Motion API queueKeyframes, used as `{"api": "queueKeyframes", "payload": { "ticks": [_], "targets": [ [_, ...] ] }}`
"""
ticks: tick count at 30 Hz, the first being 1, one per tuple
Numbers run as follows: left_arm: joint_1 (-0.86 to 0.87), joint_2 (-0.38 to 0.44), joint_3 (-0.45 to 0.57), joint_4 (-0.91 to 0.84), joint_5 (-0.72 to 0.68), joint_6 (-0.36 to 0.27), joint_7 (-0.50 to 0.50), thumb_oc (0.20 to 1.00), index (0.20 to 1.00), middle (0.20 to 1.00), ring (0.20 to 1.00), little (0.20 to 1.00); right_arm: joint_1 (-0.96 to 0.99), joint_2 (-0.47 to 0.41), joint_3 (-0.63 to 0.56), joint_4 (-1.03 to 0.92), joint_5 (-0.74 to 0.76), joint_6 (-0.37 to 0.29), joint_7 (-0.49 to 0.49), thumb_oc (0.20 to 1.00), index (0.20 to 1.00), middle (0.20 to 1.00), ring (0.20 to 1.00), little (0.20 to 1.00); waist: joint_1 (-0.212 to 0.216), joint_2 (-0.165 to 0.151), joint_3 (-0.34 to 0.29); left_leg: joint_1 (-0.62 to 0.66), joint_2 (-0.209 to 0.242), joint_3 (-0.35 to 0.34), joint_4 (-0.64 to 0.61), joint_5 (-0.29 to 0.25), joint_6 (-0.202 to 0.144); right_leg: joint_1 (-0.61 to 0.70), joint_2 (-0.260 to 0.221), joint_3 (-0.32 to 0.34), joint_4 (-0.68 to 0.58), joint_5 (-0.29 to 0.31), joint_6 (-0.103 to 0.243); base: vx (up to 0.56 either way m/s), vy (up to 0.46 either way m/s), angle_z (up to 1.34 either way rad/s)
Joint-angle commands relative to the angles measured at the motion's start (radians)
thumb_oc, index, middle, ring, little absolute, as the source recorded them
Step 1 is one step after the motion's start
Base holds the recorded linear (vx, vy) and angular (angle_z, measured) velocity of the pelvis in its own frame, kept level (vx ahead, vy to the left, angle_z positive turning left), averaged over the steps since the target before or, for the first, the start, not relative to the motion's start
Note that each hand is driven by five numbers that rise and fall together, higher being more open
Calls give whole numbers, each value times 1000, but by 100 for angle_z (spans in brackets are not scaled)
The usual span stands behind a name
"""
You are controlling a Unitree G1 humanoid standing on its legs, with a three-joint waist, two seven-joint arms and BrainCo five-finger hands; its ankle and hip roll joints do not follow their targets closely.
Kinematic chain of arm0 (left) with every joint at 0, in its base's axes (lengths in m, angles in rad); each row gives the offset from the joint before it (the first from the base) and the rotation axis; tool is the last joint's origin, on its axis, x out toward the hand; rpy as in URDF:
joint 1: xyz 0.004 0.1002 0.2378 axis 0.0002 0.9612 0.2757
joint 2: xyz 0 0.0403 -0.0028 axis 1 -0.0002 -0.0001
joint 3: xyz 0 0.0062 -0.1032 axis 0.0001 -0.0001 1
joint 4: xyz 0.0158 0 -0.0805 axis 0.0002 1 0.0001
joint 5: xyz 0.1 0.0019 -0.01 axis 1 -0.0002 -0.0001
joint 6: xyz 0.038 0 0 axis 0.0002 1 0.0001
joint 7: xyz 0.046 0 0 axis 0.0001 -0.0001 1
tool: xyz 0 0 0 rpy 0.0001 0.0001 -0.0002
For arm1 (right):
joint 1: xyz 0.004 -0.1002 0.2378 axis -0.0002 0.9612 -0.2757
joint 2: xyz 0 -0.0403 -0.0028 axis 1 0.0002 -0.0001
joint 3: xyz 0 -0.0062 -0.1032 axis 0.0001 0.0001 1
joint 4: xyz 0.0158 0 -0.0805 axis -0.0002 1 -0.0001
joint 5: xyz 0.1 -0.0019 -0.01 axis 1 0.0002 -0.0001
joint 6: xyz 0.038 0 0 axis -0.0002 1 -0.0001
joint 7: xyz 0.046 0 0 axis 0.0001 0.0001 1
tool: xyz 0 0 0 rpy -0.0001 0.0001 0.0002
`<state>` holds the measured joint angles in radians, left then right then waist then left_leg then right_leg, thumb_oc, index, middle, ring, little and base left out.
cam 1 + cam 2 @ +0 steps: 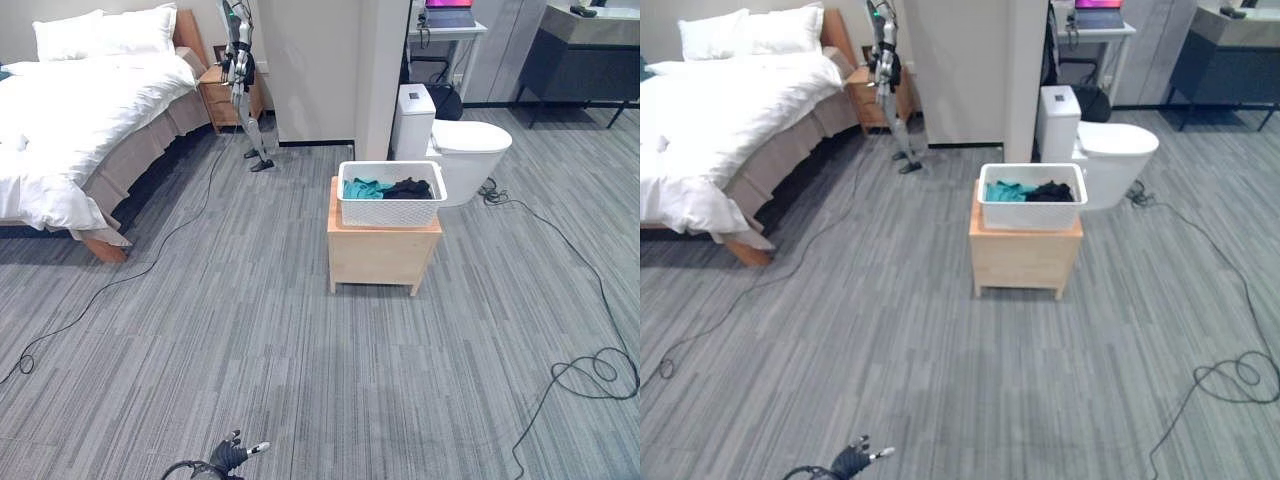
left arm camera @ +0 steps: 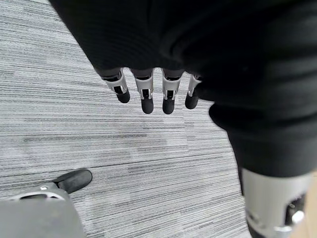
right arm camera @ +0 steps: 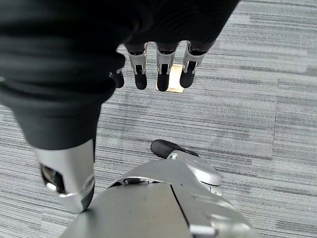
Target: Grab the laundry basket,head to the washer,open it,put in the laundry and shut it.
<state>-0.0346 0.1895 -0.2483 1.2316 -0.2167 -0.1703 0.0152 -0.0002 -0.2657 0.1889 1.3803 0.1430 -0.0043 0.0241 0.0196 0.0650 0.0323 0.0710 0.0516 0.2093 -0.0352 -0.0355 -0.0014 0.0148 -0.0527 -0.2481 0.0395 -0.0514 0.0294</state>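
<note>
Left eye view, going left to right: the left hand hangs low with fingers relaxed and straight, holding nothing, bare carpet beyond them. Well ahead of the fingertips, the white laundry basket of teal and black clothes sits on a small wooden stand, a toilet just behind. The right hand is likewise slack and empty. Cables cross the floor; walking forward, I judge, could snag one.

Head eyes overlook floor, wrist views hang close above
</note>
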Motion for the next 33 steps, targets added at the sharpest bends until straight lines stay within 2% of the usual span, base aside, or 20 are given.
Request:
{"api": "queueKeyframes", "payload": {
  "ticks": [1, 10, 15, 16, 20, 21, 22, 23, 24, 25, 26, 27, 28, 29, 31, 33],
  "targets": [
    [-43, 22, 28, 19, -2, -27, 3, 1000, 1000, 1000, 1000, 1000, -15, 29, 30, 90, -18, -3, -7, 1000, 1000, 1000, 1000, 1000, 6, -76, -30, -6, 16, -26, -52, -15, -49, 23, -136, -12, -127, 102, 125, -10, -34, 10],
    [-51, 24, 38, 25, -39, -23, 8, 1000, 1000, 1000, 1000, 1000, -12, 13, 10, 98, 18, -6, -8, 1000, 1000, 1000, 1000, 1000, 2, -69, -17, -7, 41, -65, -52, 3, -65, 43, -98, -4, -127, 65, 95, 9, -79, 12],
    [-60, 21, 45, 31, -62, -21, 10, 1000, 1000, 1000, 1000, 1000, -14, 0, -5, 97, 47, -15, -15, 1000, 1000, 1000, 1000, 1000, 3, -68, -2, -5, 71, -80, -52, 27, -87, 59, -64, -13, -127, 38, 70, 20, -123, 10],
    [-62, 23, 50, 31, -74, -22, 12, 1000, 1000, 1000, 1000, 1000, -15, -2, -9, 95, 58, -19, -18, 1000, 1000, 1000, 1000, 1000, 3, -70, 8, -13, 93, -85, -29, 33, -102, 69, -48, -18, -127, 27, 55, 38, -227, 18],
    [-57, 28, 60, 27, -101, -22, 2, 1000, 1000, 1000, 1000, 1000, -26, -10, -12, 90, 81, -30, -22, 1000, 1000, 1000, 1000, 1000, 9, -84, 41, -56, 137, -119, 116, 13, -121, 94, -4, -11, -117, -3, 18, 46, -226, 24],
    [-57, 29, 61, 24, -107, -21, 0, 1000, 1000, 1000, 1000, 1000, -31, -13, -12, 88, 84, -31, -23, 1000, 1000, 1000, 1000, 1000, 14, -88, 56, -85, 150, -129, 177, 30, -125, 101, 4, -10, -114, -9, 8, 9, -194, 16],
    [-60, 31, 59, 17, -107, -19, 1, 1000, 1000, 1000, 1000, 1000, -37, -17, -8, 85, 83, -31, -27, 1000, 1000, 1000, 1000, 1000, 22, -91, 76, -133, 159, -149, 257, 75, -130, 107, 11, -12, -110, -12, -3, -9, -139, 4],
    [-60, 31, 59, 17, -107, -19, 1, 1000, 1000, 1000, 1000, 1000, -37, -17, -8, 85, 83, -31, -27, 1000, 1000, 1000, 1000, 1000, 19, -89, 75, -140, 160, -154, 265, 72, -131, 106, 13, -15, -110, -12, -4, 2, -172, -7],
    [-62, 29, 54, 8, -108, -17, -1, 1000, 1000, 1000, 1000, 1000, -44, -26, -5, 76, 88, -32, -30, 1000, 1000, 1000, 1000, 1000, 28, -93, 100, -216, 161, -161, 397, 130, -108, 116, 22, -25, -108, -19, -22, 32, -142, -4],
    [-58, 25, 53, 6, -108, -18, -1, 1000, 1000, 1000, 1000, 1000, -48, -33, -4, 73, 90, -32, -31, 1000, 1000, 1000, 1000, 1000, 28, -94, 105, -248, 163, -138, 437, 130, -94, 119, 24, -33, -111, -25, -27, 92, -151, 10],
    [-53, 23, 50, 5, -107, -19, 0, 1000, 1000, 1000, 1000, 1000, -50, -37, -3, 72, 91, -30, -32, 1000, 1000, 1000, 1000, 1000, 27, -93, 103, -263, 162, -114, 435, 119, -85, 122, 25, -38, -114, -31, -27, 181, -27, 33],
    [-47, 22, 53, 3, -110, -18, -2, 1000, 1000, 1000, 1000, 1000, -54, -45, -5, 66, 97, -34, -35, 1000, 1000, 1000, 1000, 1000, 42, -95, 102, -303, 107, -108, 381, 76, -70, 126, 20, -34, -119, -39, -22, 164, 10, 40],
    [-47, 22, 53, 3, -110, -18, -2, 1000, 1000, 1000, 1000, 1000, -54, -45, -5, 66, 97, -34, -35, 1000, 1000, 1000, 1000, 1000, 41, -95, 102, -303, 107, -108, 382, 76, -69, 126, 19, -34, -119, -39, -21, 179, 37, 37],
    [-44, 20, 54, 6, -110, -19, -2, 1000, 1000, 1000, 1000, 1000, -60, -46, -5, 61, 105, -38, -36, 1000, 1000, 1000, 1000, 1000, 53, -97, 100, -331, 61, -126, 326, 66, -62, 128, 20, -32, -124, -45, -16, 158, 50, 14],
    [-41, 18, 58, 7, -120, -19, -3, 1000, 1000, 1000, 1000, 1000, -71, -42, 0, 45, 113, -45, -41, 1000, 1000, 1000, 1000, 1000, 68, -83, 94, -327, 30, -152, 136, 115, -69, 136, 37, -21, -126, -65, -6, 261, 86, 4],
    [-38, 17, 65, 14, -132, -22, -2, 1000, 1000, 1000, 1000, 1000, -82, -37, 5, 25, 123, -55, -45, 1000, 1000, 1000, 1000, 1000, 84, -81, 89, -378, 15, -169, 30, 143, -74, 152, 47, -10, -125, -95, -6, 310, 78, 0]
  ]
}}
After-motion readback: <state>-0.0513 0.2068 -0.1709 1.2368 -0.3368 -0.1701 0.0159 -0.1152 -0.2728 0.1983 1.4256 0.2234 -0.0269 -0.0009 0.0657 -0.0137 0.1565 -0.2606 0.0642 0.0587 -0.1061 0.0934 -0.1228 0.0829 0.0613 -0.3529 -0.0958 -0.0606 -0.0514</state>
